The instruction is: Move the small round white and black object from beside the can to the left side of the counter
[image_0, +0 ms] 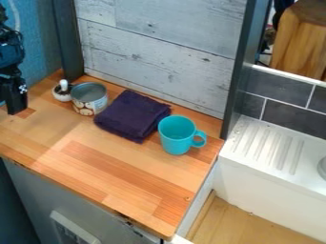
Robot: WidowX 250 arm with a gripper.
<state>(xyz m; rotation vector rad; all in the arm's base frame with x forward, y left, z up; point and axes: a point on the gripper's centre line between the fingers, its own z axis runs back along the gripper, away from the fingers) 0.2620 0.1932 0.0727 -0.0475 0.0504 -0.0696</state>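
A small, round white pot with a dark top and a white piece poking up from it (62, 96) is sitting at the back left of the counter, near the black two-finger gripper (17, 112). The gripper is hanging at the left edge of the view, apart from the pot; whether its claw is spread or pressed together, I cannot tell.

Just beside the pot, to its right, an open, cylindrical metal tin with a printed label (91, 105) is standing upright, its grey inside showing. Right of the tin, a folded, dark purple cloth (132, 116) is lying flat. A turquoise mug (176, 135) is standing upright beside the cloth, its handle pointing right; whether mug and cloth are touching, I cannot tell.

All four things are resting on a light brown, wood-strip counter (105, 164). Behind them, a panel of pale, whitewashed planks (156, 55) is rising between two dark upright posts, and a blue wall (39, 35) is showing at the left. Past the right post, a white, ridged drainboard (258, 143) is lying below dark grey tiles (280, 88), while a chunky, light brown wooden block (296, 45) is standing behind the tiles.
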